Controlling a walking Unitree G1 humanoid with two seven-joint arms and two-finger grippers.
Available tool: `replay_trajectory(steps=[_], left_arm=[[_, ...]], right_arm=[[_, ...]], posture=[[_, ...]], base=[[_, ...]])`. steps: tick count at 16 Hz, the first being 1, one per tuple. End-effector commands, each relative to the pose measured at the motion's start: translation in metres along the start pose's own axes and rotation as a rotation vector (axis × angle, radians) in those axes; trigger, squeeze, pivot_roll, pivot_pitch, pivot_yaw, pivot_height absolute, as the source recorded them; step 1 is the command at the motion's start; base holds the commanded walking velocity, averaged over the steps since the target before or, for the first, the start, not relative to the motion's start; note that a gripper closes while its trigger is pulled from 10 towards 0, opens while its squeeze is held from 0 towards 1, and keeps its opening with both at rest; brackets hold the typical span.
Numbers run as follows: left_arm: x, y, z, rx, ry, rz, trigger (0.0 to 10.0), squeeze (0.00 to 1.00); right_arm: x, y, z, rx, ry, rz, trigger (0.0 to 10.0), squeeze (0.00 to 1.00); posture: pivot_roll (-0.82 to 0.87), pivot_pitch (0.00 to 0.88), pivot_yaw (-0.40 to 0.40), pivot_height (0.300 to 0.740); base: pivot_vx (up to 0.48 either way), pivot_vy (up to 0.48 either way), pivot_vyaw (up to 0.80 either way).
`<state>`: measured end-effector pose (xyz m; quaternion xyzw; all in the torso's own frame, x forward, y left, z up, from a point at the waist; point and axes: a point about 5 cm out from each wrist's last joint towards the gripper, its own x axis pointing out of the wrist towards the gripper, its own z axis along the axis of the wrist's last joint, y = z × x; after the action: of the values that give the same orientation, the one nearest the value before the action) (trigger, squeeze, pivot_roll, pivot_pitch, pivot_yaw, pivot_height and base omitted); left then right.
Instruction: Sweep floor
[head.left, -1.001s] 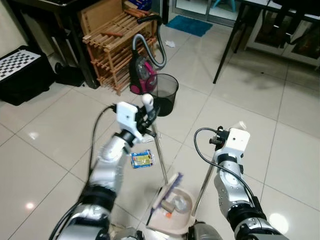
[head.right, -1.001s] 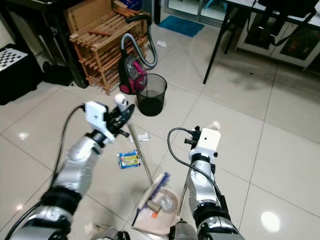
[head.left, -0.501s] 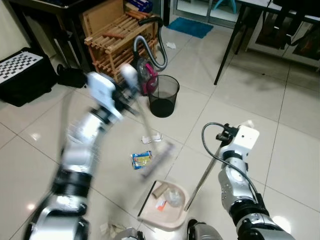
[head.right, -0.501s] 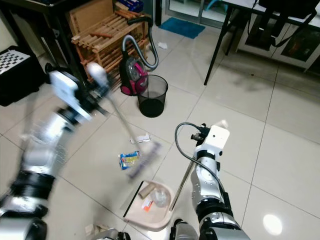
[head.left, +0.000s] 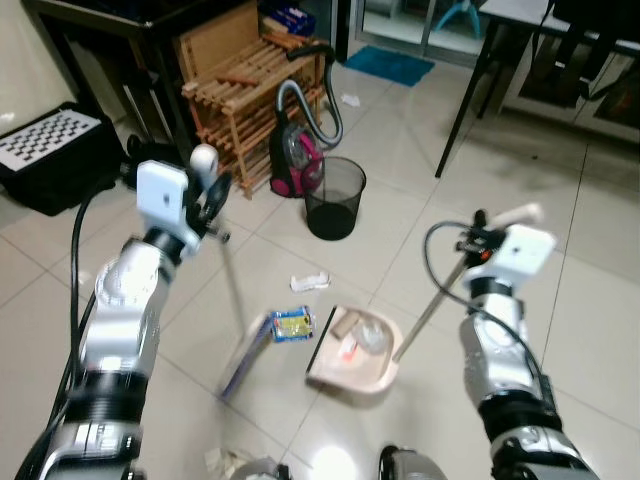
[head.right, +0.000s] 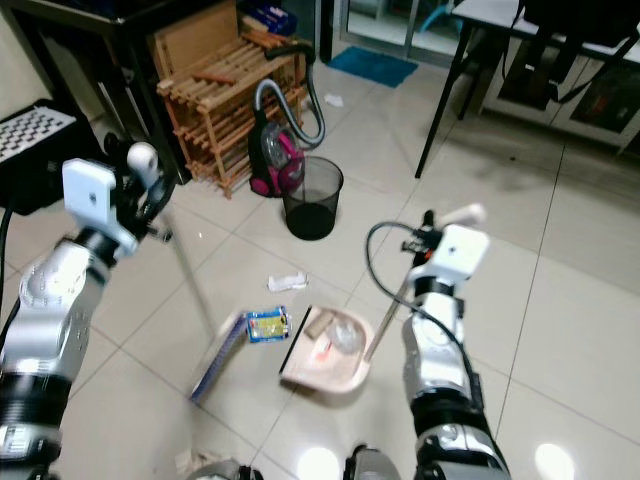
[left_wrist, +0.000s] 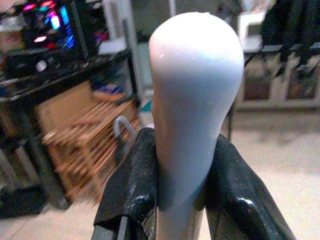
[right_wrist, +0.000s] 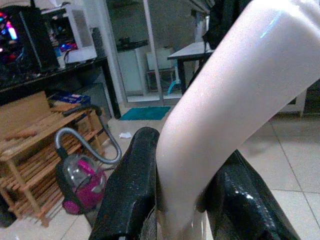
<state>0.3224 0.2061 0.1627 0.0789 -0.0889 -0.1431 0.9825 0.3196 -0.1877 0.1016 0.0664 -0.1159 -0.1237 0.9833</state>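
Bright room lights are shining down and making white glare spots on the shiny floor near the bottom of the head views. The broom stick is looking smeared and blurry. The wrist views are showing fuzzy, dim backgrounds

My two head cameras look forward and steeply down from above both arms, taking in the tiled floor out to the wooden rack and vacuum cleaner. They share almost the same scene, slightly offset sideways. My left wrist camera sits very close behind the broom handle, facing past its top end. My right wrist camera looks equally close past the dustpan handle toward that same vacuum cleaner.
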Motion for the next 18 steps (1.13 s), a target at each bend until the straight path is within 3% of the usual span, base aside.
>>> replay_trajectory(steps=[1,4,6,11,14,18], left_arm=[[0.0,0.003,0.013,0.051,-0.041,0.022,10.0,0.0],[-0.007,-0.001,0.001,0.105,0.03,0.077,10.0,0.0],[-0.007,0.003,-0.001,0.104,0.031,0.155,10.0,0.0],[0.004,-0.013,0.006,0.077,-0.011,0.127,10.0,0.0],[0.007,-0.017,0.008,0.086,-0.023,0.109,10.0,0.0],[0.007,-0.013,0.009,0.09,-0.029,0.13,10.0,0.0]], right_arm=[[0.002,-0.003,0.006,0.012,-0.008,-0.005,10.0,0.0],[0.008,-0.003,0.022,-0.137,-0.049,0.088,10.0,0.0],[0.015,-0.004,0.039,-0.067,-0.08,0.062,10.0,0.0],[0.033,-0.005,0.077,0.136,-0.132,-0.038,10.0,0.0],[0.041,-0.001,0.096,0.16,-0.172,-0.033,10.0,0.0],[0.046,0.007,0.113,0.137,-0.199,-0.007,10.0,0.0]], posture=[[-0.04,0.0,0.066,0.74],[-0.04,0.0,0.071,0.74],[-0.05,0.0,0.07,0.74],[-0.05,0.0,0.066,0.74],[-0.05,0.0,0.068,0.74],[-0.05,0.0,0.066,0.74]], base=[[0.0,0.0,0.0],[0.0,0.0,0.0],[0.0,0.0,0.0],[0.0,0.0,0.0],[0.0,0.0,0.0],[0.335,0.0,0.0]])
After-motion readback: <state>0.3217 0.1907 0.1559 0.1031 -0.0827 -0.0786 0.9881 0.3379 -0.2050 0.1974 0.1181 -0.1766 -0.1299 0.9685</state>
